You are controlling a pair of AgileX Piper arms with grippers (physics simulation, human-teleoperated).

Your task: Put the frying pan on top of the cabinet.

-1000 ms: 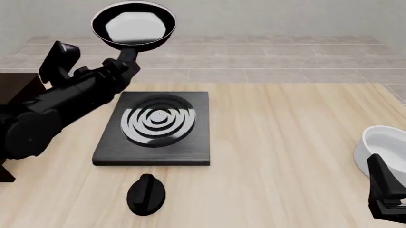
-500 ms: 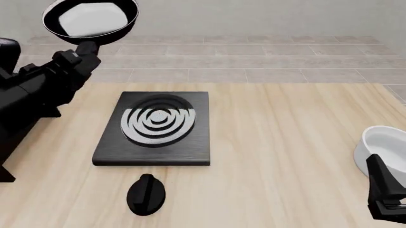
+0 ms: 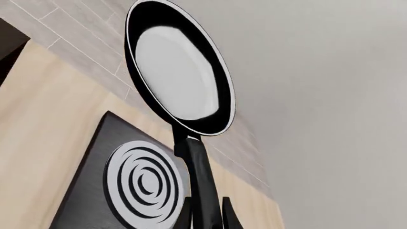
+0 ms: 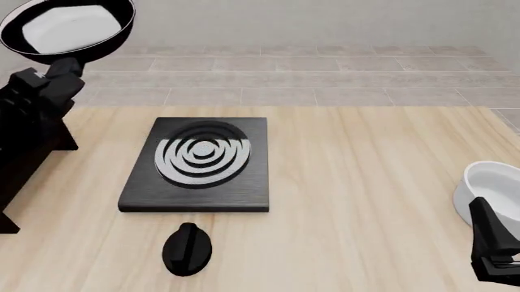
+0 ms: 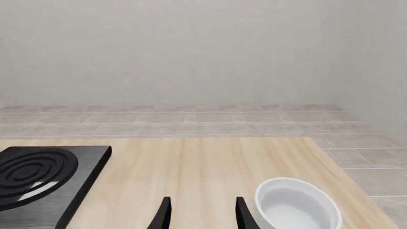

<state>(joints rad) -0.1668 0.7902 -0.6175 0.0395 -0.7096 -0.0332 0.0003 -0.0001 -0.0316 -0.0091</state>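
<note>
The black frying pan with a pale glossy inside hangs in the air at the far left, tilted, its rim cut by the picture's top edge. My left gripper is shut on its long handle just below the bowl. The left wrist view shows the frying pan above the handle, clamped by my left gripper. The dark cabinet stands at the table's left edge, largely covered by my left arm; a corner of the cabinet shows. My right gripper is open and holds nothing, low at the near right.
A flat black stove plate with silver rings lies left of the table's middle, also seen as the stove plate. A black knob lies in front of it. A white bowl sits at the right edge beside my right gripper.
My left arm has swung the pan leftward, from above the stove plate's far edge to the picture's top left above the cabinet side. The right arm has stayed still.
</note>
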